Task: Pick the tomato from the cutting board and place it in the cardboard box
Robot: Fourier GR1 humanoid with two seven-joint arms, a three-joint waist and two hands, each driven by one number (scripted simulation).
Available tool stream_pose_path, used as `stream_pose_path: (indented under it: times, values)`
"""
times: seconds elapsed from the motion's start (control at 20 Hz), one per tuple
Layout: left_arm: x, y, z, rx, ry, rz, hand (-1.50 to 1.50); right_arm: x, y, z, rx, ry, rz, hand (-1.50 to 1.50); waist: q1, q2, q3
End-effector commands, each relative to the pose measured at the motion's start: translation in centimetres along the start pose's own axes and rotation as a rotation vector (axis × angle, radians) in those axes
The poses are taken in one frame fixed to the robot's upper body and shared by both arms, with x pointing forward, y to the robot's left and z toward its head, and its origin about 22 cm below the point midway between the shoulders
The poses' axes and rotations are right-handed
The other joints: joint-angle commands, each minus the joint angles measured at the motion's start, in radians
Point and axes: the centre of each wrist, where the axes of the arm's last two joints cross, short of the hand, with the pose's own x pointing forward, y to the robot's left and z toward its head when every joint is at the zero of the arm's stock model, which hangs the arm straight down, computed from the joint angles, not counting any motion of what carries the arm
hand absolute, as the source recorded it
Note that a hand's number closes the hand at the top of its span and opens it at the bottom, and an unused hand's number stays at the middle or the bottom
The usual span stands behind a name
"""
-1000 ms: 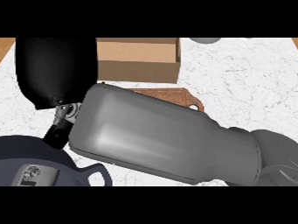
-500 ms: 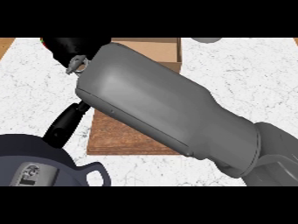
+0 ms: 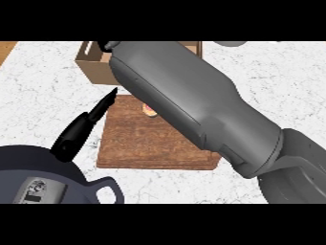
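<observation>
My right forearm runs from the lower right up to the picture's top edge over the cardboard box. Its hand lies beyond that edge and does not show. The open brown box stands at the counter's far side, partly covered by the arm. Just in front of it lies the wooden cutting board. On the board's far part a small reddish-orange sliver, the tomato, peeks out from under the forearm; most of it is hidden. My left hand shows nowhere.
A dark pot fills the lower left corner, a black knife-like thing beside it pointing up towards the board's left edge. A grey round object sits at the top right of the box. White marble counter stretches to the right.
My right forearm has swung away from me and to the right. The black hand, first seen at the upper left, has passed out of the top edge above the box. The board now shows.
</observation>
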Motion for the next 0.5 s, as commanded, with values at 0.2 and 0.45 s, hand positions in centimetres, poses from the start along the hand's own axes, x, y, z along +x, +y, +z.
stream_pose_path:
  times: [0.2, 0.45]
  values:
    - [0.1, -2.2, -0.5, 0.008, -0.025, 0.1, 0.0, -4.7, 3.8, -1.8, 0.016, 0.038, 0.087, 1.5, 0.019, 0.012, -0.014]
    - [1.6, -2.5, -1.8, -0.007, -0.037, 0.085, 0.0, -6.5, 4.6, -2.3, 0.096, 0.142, 0.009, 1.5, 0.035, 0.017, -0.013]
